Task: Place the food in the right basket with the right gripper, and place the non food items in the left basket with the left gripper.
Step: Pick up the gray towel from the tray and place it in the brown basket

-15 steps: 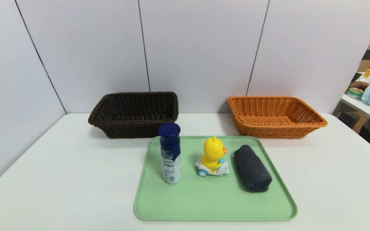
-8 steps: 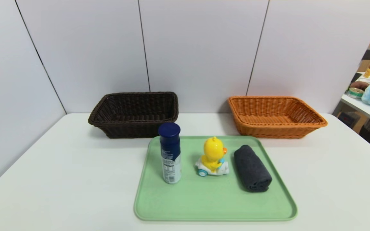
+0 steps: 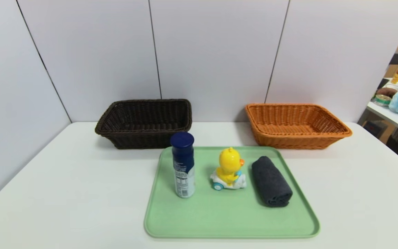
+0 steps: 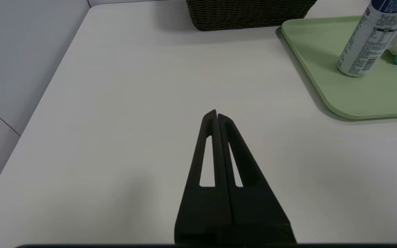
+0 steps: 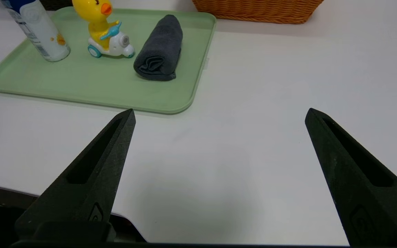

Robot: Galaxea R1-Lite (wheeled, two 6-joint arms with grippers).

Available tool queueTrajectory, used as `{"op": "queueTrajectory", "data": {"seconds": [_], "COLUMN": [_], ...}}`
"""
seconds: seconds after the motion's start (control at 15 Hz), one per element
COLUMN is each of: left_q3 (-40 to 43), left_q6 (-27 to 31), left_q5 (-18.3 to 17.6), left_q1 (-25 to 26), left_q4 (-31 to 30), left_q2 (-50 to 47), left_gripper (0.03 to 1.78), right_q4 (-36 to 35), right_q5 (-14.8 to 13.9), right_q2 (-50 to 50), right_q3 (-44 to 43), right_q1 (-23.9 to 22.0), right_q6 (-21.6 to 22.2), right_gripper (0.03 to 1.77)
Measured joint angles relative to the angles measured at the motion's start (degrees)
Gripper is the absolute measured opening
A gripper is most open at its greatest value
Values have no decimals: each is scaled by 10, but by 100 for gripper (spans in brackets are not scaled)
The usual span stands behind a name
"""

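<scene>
Jaws: left gripper (image 4: 216, 115) closed, right gripper (image 5: 219, 113) wide open, both empty. Sorting unstarted; next, probably left reaches for bottle (image 3: 183, 165).

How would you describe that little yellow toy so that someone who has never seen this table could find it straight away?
Start at the green tray in the middle of the white table, in front of the two wicker baskets. Three things stand in a row on it, and the duck toy is the middle one, between the blue-capped bottle and the rolled dark towel. It alone is bright yellow, riding a white scooter with teal wheels.
</scene>
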Motion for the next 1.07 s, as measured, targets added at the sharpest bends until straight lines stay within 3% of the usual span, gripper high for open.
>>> {"op": "queueTrajectory", "data": {"seconds": [0.07, 0.13, 0.33, 0.53, 0.8, 1.07], "left_q3": [-20, -41, -98, -153, -232, -297], "left_q6": [-1, -2, -2, -2, -10, -28], "left_q5": [0, -1, -2, -3, -22, -91], "left_q1": [0, 0, 0, 0, 0, -4], "left_q4": [3, 7, 12, 25, 74, 132], "left_q2": [25, 50, 120, 185, 272, 359], "left_gripper": [5, 27, 73, 104, 131, 147], "right_q4": [-1, -2, -4, -5, -3, 1], "right_q5": [0, 2, 7, 10, 16, 73], "right_q2": [25, 48, 111, 168, 247, 337], "right_q3": [-18, -35, -76, -109, -134, -154], "right_q1": [0, 0, 0, 0, -1, 0], "right_q6": [0, 0, 1, 0, 1, -1], "right_gripper": [170, 170, 170, 170, 170, 170]}}
